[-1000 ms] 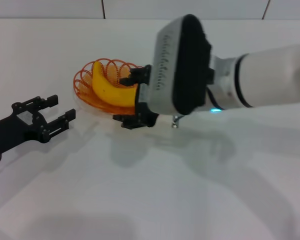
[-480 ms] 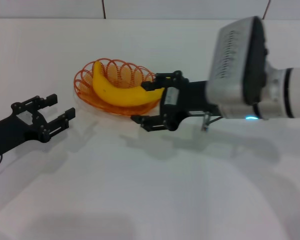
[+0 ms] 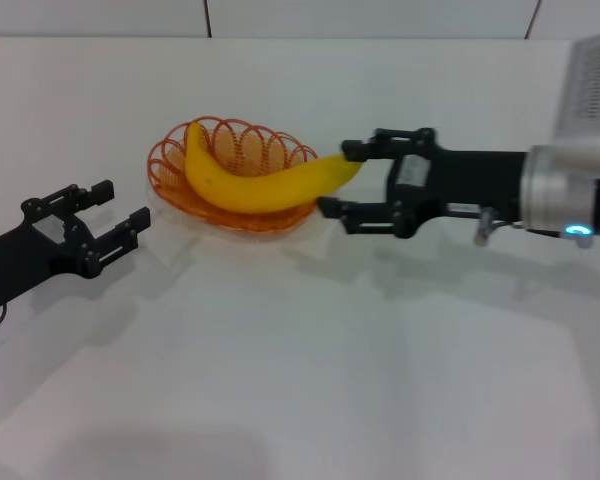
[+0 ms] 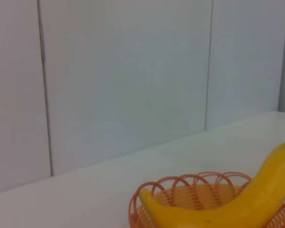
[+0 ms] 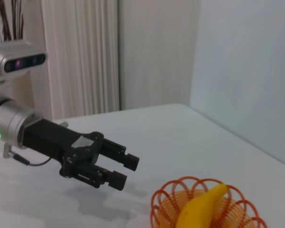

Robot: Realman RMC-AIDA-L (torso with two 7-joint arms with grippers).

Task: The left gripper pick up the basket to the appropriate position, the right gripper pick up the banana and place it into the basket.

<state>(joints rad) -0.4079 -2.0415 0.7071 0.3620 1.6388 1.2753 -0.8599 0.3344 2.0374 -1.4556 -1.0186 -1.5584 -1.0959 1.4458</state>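
White table [image 3: 300, 380], panelled wall [image 4: 123, 71], perhaps curtains [image 5: 80, 57].

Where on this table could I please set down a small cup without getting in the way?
The widest bare patch is the near side of the white table, in front of both claws. Another strip runs behind the basket towards the wall. It is crowded mid-table: the open left claw sits beside the basket, and the open right claw is at the banana tip.

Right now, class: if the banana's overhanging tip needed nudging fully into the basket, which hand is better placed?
Probably the right hand: open, right beside the banana tip overhanging the basket rim. The left hand is across the basket.
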